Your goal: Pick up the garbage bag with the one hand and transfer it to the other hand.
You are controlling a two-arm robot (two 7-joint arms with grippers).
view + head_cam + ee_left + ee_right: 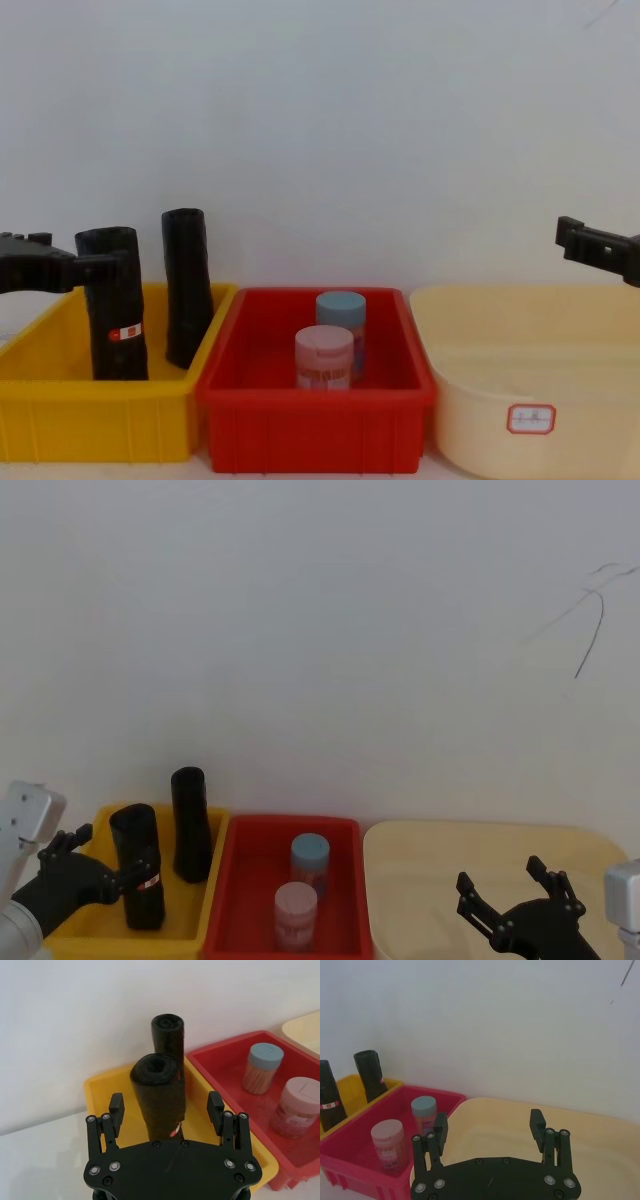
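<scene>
The garbage bag [138,865] [159,1085] [112,310], a black roll with a red-and-white sticker, stands upright in the yellow bin [85,935] [100,420]. My left gripper [103,862] [166,1105] [65,258] is open at the bin's left side. Its two fingers straddle the upper part of the roll, with a gap showing on each side. A slimmer black roll [190,825] [168,1030] [186,285] stands just behind it. My right gripper [512,892] [490,1122] [598,245] hangs open and holds nothing, above the cream basin [450,850] [520,340].
A red bin [238,880] [310,410] sits between the yellow bin and the basin. It holds a blue-lidded jar [310,858] and a pink-lidded jar [296,912]. A white wall stands close behind the three containers.
</scene>
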